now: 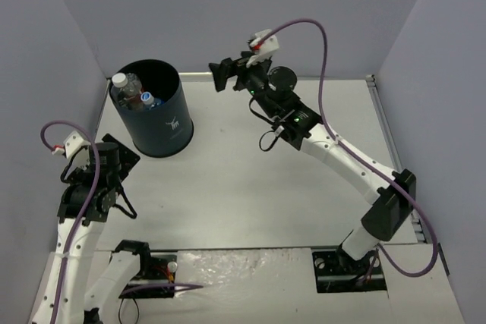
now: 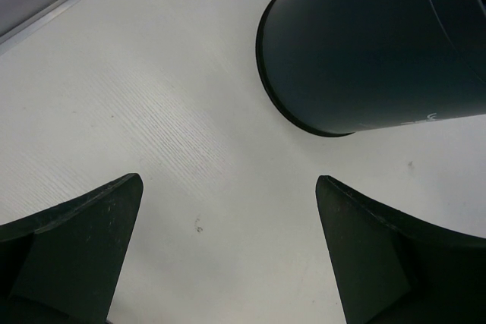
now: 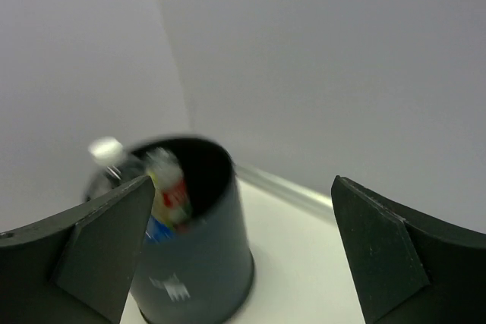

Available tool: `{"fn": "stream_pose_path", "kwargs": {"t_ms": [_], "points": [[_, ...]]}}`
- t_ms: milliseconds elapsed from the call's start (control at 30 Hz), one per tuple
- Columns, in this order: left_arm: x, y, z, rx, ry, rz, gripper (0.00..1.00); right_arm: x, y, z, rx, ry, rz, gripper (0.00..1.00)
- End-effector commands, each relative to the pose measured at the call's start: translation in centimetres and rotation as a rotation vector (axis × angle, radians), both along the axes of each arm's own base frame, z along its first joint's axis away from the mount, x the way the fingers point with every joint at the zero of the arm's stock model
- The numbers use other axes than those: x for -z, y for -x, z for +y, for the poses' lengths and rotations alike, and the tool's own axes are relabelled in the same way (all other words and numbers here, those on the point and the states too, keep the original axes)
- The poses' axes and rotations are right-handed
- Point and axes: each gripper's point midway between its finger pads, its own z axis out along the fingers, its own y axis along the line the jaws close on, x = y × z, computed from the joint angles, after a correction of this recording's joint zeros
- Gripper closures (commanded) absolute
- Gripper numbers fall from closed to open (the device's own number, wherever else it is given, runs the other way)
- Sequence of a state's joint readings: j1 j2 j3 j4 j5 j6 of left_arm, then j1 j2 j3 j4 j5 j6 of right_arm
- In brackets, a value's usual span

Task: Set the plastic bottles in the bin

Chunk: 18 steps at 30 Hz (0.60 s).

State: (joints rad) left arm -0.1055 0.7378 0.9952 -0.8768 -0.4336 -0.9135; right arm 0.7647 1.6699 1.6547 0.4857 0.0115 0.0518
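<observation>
The plastic bottles (image 1: 130,90) I can see sit in the bin (image 1: 163,130), and the left pincer (image 2: 228,184) and right pincer (image 3: 241,181) are wide open and empty; I think bottles are light, slippery and squashy, so hold the middle gently.

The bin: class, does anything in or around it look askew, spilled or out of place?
One clear bottle sticks up above the bin at its far-left rim, white cap topmost, not lying inside. Bin stands upright; nothing spilled.
</observation>
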Motion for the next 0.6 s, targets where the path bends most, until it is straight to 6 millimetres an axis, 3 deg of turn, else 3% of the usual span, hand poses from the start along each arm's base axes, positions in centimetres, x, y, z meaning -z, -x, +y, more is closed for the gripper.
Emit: {"fn": "stream_pose_path", "kwargs": {"t_ms": [0,33,67,133,167,367,567], "points": [[-2.0,-1.4,-0.5,0.047,-0.008,-0.034,0.03,9.6,0.0,-11.3,0.382,-0.076,0.26,0.0],[-1.8,-1.5,-0.7,0.058,-0.008,-0.023,0.03,9.7,0.7,-13.5,0.435,-0.12,0.28,0.0],[-1.6,-1.7,-0.9,0.077,-0.01,-0.009,0.03,12.6,1.8,-16.2,0.511,-0.118,0.339,0.0],[-1.3,-1.9,-1.3,0.105,-0.009,0.009,0.03,17.3,3.8,-19.6,0.611,-0.092,0.411,0.0],[-1.1,-1.9,-1.4,0.111,-0.008,0.016,0.03,18.3,4.9,-21.1,0.651,-0.097,0.426,0.0],[-0.6,-1.3,-0.8,0.084,-0.027,0.013,0.03,21.5,9.5,-26.8,0.793,-0.167,0.471,0.0],[-1.1,-0.6,-0.2,0.057,-0.039,-0.023,0.03,22.1,11.7,-28.9,0.805,-0.177,0.45,0.0]]}}
